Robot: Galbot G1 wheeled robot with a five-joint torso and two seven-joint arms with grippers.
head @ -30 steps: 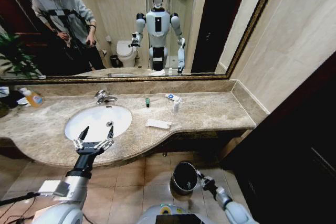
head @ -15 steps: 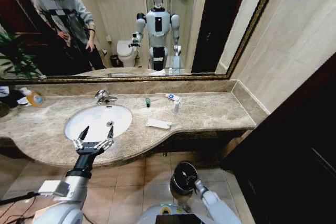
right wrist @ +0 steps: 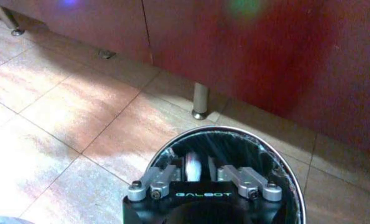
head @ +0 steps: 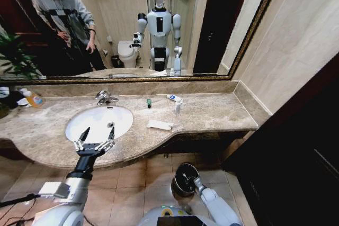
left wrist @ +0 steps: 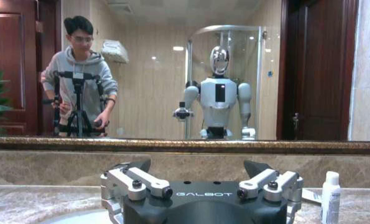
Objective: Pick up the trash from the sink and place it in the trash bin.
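Observation:
The trash bin point(head: 180, 183) stands on the floor below the counter, black with a shiny rim point(right wrist: 234, 133). My right gripper point(head: 192, 180) hangs over its mouth. In the right wrist view the right gripper point(right wrist: 195, 162) is opening over a small white piece of trash point(right wrist: 193, 171). On the counter right of the sink point(head: 99, 123) lie a flat white packet point(head: 159, 125), a green-black piece point(head: 149, 102), a blue-white packet point(head: 174, 98) and a tiny white bottle point(head: 177, 107) point(left wrist: 330, 196). My left gripper point(head: 94, 141) point(left wrist: 197, 168) is open above the basin's front edge.
A chrome faucet point(head: 104, 97) stands behind the basin, and an orange-yellow soap bottle point(head: 33, 98) at the far left. A mirror covers the wall behind the counter. Dark red cabinet fronts point(right wrist: 247, 56) and a metal leg point(right wrist: 199, 100) stand just beyond the bin on the tiled floor.
My right arm has swung left, bringing its gripper from the bin's right side to over its opening. The left arm has stayed still.

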